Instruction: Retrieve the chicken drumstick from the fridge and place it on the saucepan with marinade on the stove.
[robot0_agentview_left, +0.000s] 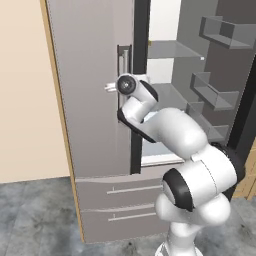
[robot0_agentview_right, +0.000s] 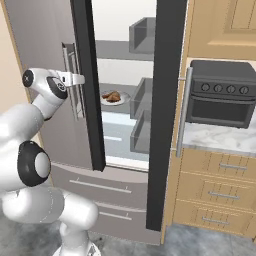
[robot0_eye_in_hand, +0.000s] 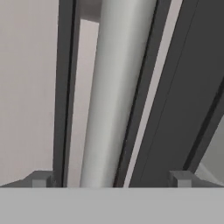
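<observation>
Kitchen with a fridge (robot0_agentview_right: 45, 60), right door open. Inside, the drumstick (robot0_agentview_right: 113, 96) lies on a plate (robot0_agentview_right: 124, 101). Gripper (robot0_eye_in_hand: 111, 177) spread around the left door handle (robot0_eye_in_hand: 113, 96). Drumstick looks light, firm, perhaps slippery; pinch mid-body.

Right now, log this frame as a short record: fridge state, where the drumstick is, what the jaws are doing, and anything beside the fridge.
fridge: right door open, left door shut
chicken drumstick: on white plate, on a middle shelf inside
gripper: at left door handle, jaws open with the bar between them
beside fridge: dark oven on marble counter, wood drawers below
</observation>
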